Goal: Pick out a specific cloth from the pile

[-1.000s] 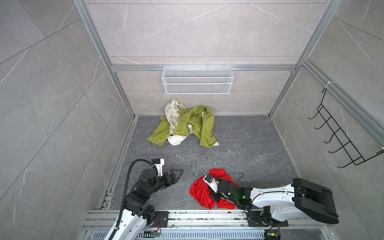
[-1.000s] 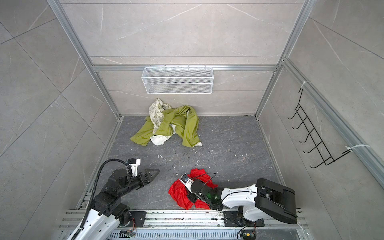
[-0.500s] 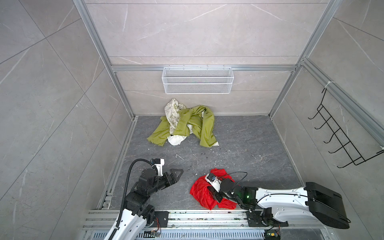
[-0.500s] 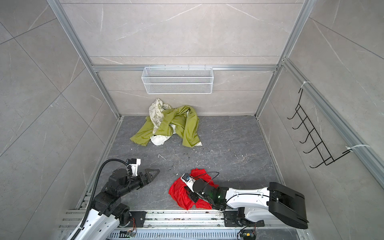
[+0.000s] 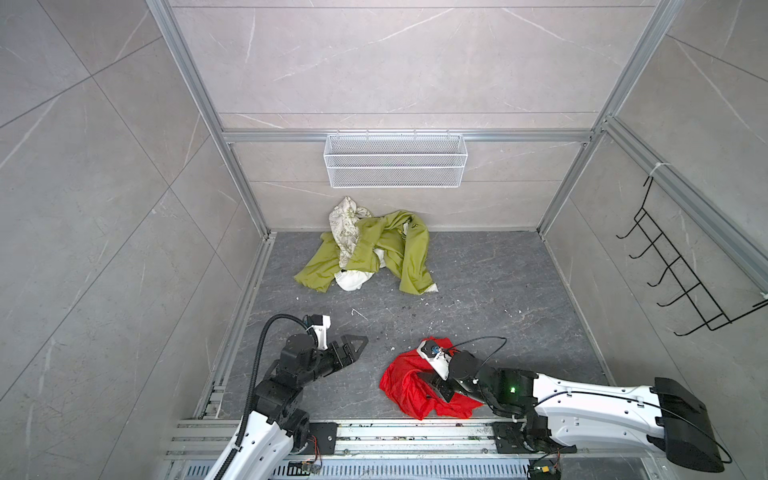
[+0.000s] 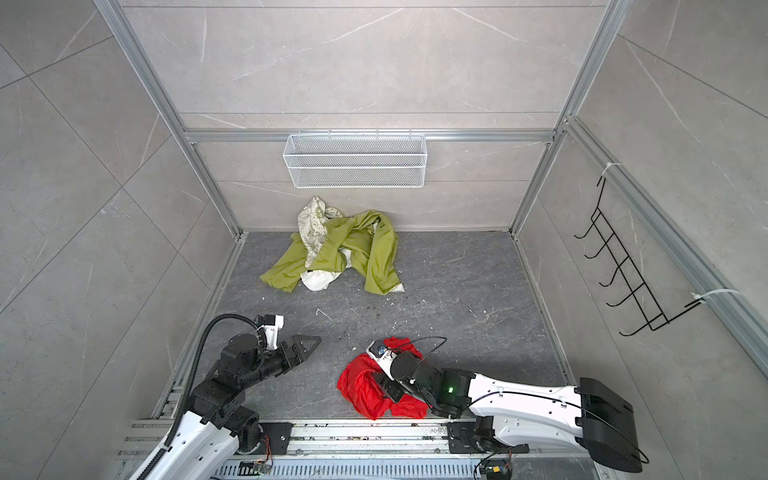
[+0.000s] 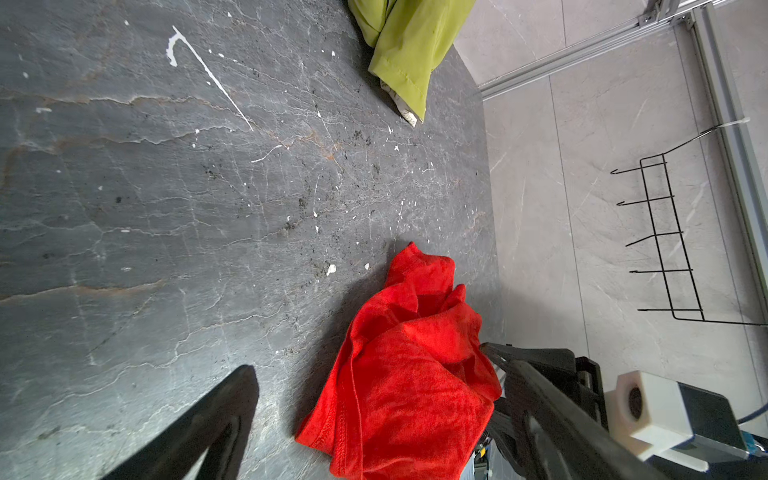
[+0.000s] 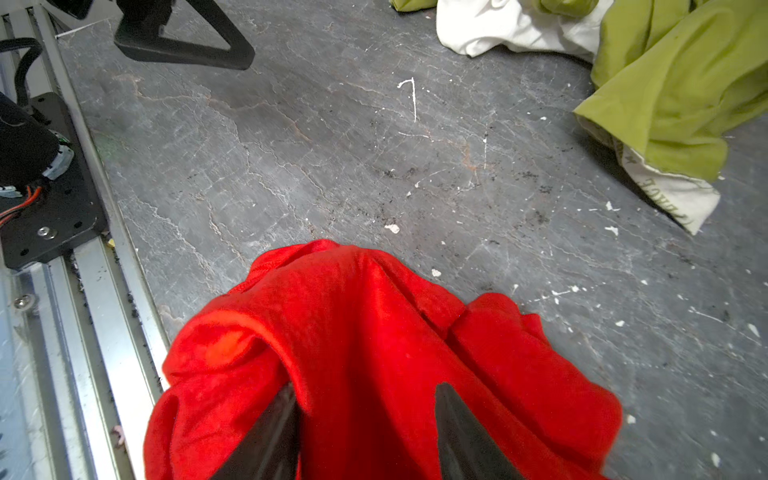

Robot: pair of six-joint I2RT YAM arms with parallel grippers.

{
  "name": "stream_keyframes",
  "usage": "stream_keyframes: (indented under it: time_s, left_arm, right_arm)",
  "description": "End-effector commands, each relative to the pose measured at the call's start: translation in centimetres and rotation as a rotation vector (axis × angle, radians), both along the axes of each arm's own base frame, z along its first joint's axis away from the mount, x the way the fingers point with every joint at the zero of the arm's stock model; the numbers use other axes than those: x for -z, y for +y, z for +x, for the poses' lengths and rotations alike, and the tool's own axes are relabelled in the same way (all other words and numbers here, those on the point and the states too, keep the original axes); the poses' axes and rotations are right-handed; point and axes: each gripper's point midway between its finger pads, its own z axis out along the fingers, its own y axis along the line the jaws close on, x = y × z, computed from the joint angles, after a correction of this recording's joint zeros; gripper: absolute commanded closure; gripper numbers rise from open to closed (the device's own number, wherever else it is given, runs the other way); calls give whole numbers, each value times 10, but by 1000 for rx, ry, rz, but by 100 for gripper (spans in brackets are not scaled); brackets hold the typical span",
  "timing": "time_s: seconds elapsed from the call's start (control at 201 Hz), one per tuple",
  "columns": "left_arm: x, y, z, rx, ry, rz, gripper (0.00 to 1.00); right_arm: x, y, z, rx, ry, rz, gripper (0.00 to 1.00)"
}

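The bright red cloth (image 5: 405,390) (image 6: 361,386) lies crumpled on the dark floor near the front rail, well apart from the pile (image 5: 374,249) (image 6: 353,245) of olive-green, floral and white fabric by the back wall. My right gripper (image 5: 434,386) (image 6: 388,386) hovers low over the red cloth, jaws apart; in the right wrist view (image 8: 365,388) a red fold (image 8: 374,332) lies loosely between the spread black fingers. My left gripper (image 5: 357,343) (image 6: 309,343) hovers open left of the cloth, holding nothing. In the left wrist view (image 7: 365,359) the red cloth (image 7: 407,374) lies beyond its fingers.
A white wire basket (image 5: 395,166) hangs on the back wall above the pile. A black hook rack (image 5: 681,278) is fixed to the right wall. Aluminium rails (image 5: 374,432) run along the front edge, and tiled walls close three sides.
My right gripper's jaws have spread apart over the red cloth, which now rests on the floor, and that arm has shifted a little to the right. The left arm has not moved.
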Motion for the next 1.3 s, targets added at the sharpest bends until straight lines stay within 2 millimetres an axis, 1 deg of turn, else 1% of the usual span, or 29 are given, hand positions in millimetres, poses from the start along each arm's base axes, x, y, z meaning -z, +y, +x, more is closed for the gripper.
stream_keyframes:
  time_s: [0.0, 0.12, 0.179, 0.259, 0.359, 0.403, 0.478, 0.528, 0.568, 0.618, 0.662, 0.697, 0.747, 0.832, 0.887, 0.961, 0.991, 1.026, 1.111, 1.18, 1.215, 1.295]
  left_arm:
    - [-24, -3, 6, 17, -94, -4, 4]
    - [-30, 5, 12, -12, -133, 52, 4]
    - [-32, 12, 16, -41, -152, 98, 4]
    - [-35, 27, 24, -111, -171, 184, 4]
    - [-43, 46, 37, -184, -211, 315, 3]
    - [-46, 55, 44, -213, -236, 380, 2]
    - [-52, 72, 58, -291, -269, 485, 2]
    - [-58, 80, 67, -343, -290, 518, 2]
    - [-60, 86, 74, -386, -303, 548, 0]
    - [-57, 91, 83, -398, -336, 611, 0]
    - [-52, 90, 89, -350, -396, 700, 0]
    - [-48, 92, 93, -328, -431, 764, 0]
    - [-41, 104, 98, -361, -436, 857, 1]
    - [-25, 120, 108, -374, -398, 1008, 1]
    - [-12, 128, 115, -372, -356, 1067, 1]
    - [4, 139, 124, -357, -307, 1099, 1]
    - [9, 145, 128, -368, -287, 1099, 1]
    - [18, 149, 134, -357, -271, 1068, 1]
    - [36, 168, 144, -379, -239, 992, 2]
    - [45, 181, 152, -400, -249, 968, 2]
    - [47, 185, 156, -408, -248, 965, 2]
    - [44, 183, 172, -386, -291, 985, 2]
  right_arm:
    - [-26, -4, 2, 26, -18, 24, 45]
    - [-50, -6, 10, 49, -89, 61, 45]
    - [-56, -10, 17, 73, -143, 56, 44]
    - [-65, -17, 30, 117, -226, 41, 40]
    - [-85, -30, 50, 199, -305, 59, 36]
    - [-95, -41, 63, 253, -330, 82, 33]
    - [-105, -60, 80, 331, -362, 111, 27]
    - [-113, -77, 93, 405, -390, 123, 24]
    - [-118, -88, 101, 449, -412, 122, 20]
    - [-125, -107, 111, 547, -452, 127, 13]
    - [-132, -125, 118, 655, -500, 139, 1]
    - [-137, -133, 121, 693, -533, 147, 0]
    - [-139, -142, 126, 720, -561, 145, 0]
    - [-136, -164, 141, 811, -564, 86, 0]
    - [-128, -178, 150, 860, -540, 1, 0]
    - [-118, -189, 162, 880, -517, -110, 0]
    - [-112, -192, 167, 878, -510, -141, 0]
    - [-106, -200, 174, 896, -508, -160, 0]
    - [-87, -224, 187, 958, -499, -132, 0]
    - [-67, -250, 197, 1028, -504, -100, 0]
    - [-58, -255, 201, 1030, -498, -85, 0]
    - [-39, -263, 212, 1039, -508, -43, 0]
